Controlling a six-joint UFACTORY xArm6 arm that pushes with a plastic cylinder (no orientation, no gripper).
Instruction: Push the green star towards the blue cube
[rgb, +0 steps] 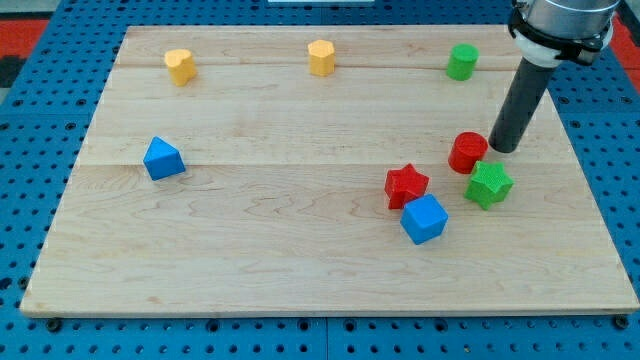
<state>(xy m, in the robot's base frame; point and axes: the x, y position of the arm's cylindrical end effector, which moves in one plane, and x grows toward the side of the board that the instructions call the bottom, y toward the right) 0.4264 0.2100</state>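
Observation:
The green star (489, 184) lies at the board's right, just below the red cylinder (467, 152). The blue cube (424, 219) sits to the star's lower left, a short gap away, touching or nearly touching the red star (406, 185) above it. My tip (502, 149) rests on the board just above the green star and right beside the red cylinder's right side. The dark rod rises from it to the view's top right.
A second blue block, wedge-like (163, 159), lies at the left. Two yellow blocks (180, 66) (321, 57) and a green cylinder (462, 62) stand along the top edge. The wooden board (300, 270) sits on a blue pegboard.

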